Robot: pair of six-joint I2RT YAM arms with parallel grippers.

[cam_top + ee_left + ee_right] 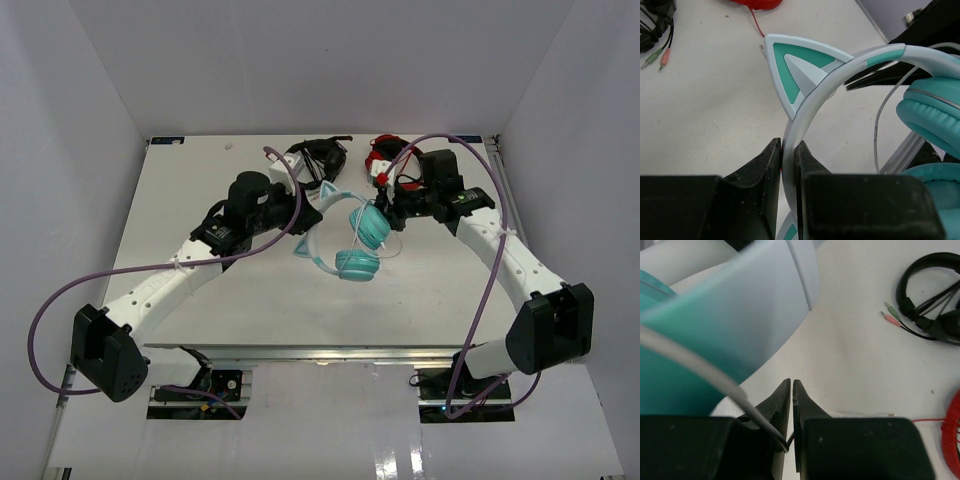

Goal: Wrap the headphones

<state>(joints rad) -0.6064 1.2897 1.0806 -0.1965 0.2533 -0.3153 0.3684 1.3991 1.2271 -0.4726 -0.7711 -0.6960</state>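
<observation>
Scene: two robot arms meet over the middle of a white table point(200, 180), with teal headphones point(355, 245) held between them.

Headphones: they are held up near the table's centre, just ahead of both wrists. The two teal ear cups point(357, 265) are turned toward the right. The cups hang clear of the table.

Left pincer point(788, 150): clamped on the whitish headband point(840, 75). Its black fingers press the band from both sides, just below a teal-and-white cat ear point(797, 67).

Right pincer point(791, 385): jaws drawn almost together, with the thin white cable point(705, 372) nipped between them low in the gap. A blurred stretch of headband and a teal cup fill the upper left of this wrist's view.

Cable: in the left wrist view a loop of it curves down beside the upper ear cup.

Background: black headphones point(318, 155) lie at the far edge of the table, their green and pink plugs lying on the table. Red headphones point(385, 155) lie just to the right of them, behind the right arm's wrist. Both sets are apart from the teal pair.
</observation>
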